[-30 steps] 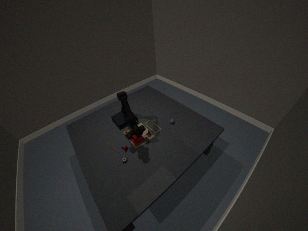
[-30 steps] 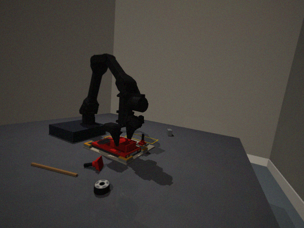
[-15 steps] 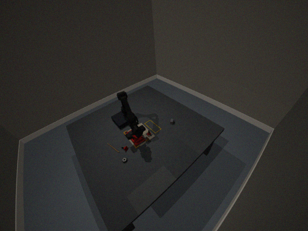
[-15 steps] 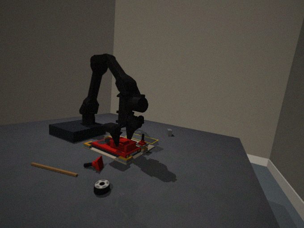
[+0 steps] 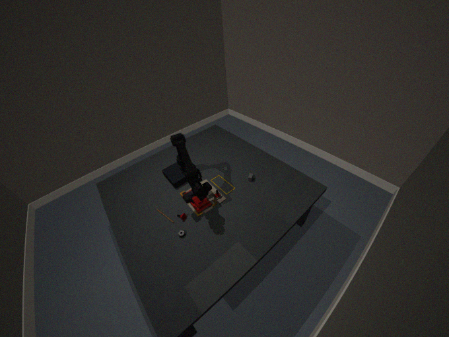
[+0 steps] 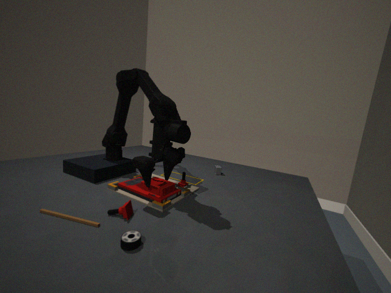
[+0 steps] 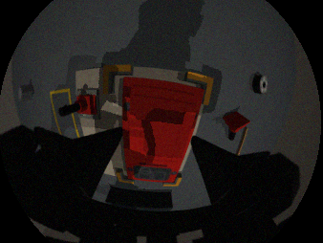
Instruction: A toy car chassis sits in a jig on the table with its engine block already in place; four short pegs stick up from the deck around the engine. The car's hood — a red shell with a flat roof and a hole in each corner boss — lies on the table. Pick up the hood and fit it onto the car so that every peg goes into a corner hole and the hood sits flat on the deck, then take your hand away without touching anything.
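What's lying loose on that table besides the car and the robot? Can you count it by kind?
Wooden stick: 1
Red scraper-like tool: 1
Black-and-white spool: 1
Small grey cube: 1
Total: 4

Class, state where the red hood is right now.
In the exterior view the red hood rests on the car in the jig, between the open gripper fingers, near the table's middle.

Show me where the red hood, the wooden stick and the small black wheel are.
red hood (image 6: 159, 186), exterior view, on its flat roof.
wooden stick (image 6: 69, 217), exterior view, on the middle of its length.
small black wheel (image 6: 130, 242), exterior view, on its black side wall.
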{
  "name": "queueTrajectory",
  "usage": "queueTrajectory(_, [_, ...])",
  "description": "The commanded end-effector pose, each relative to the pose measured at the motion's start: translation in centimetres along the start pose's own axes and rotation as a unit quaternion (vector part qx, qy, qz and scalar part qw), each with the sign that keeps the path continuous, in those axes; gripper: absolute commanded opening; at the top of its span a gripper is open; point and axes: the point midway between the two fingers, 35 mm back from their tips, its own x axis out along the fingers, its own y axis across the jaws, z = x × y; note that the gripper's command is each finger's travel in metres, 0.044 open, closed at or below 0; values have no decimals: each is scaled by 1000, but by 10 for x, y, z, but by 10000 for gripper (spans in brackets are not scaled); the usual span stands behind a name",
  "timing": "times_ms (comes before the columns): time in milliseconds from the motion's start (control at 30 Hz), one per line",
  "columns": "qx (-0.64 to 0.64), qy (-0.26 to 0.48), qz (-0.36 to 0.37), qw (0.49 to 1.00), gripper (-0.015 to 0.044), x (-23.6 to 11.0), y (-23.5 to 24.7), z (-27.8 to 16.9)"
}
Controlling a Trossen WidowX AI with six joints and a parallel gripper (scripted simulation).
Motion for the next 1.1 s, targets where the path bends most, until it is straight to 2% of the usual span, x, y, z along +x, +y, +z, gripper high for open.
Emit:
queueTrajectory(0, [0,-11,-2,1000,440,-26,-1,5])
queueTrajectory(167, [0,-10,-1,1000,440,-64,0,2])
queueTrajectory(1067, [0,-10,-1,1000,440,-65,0,2])
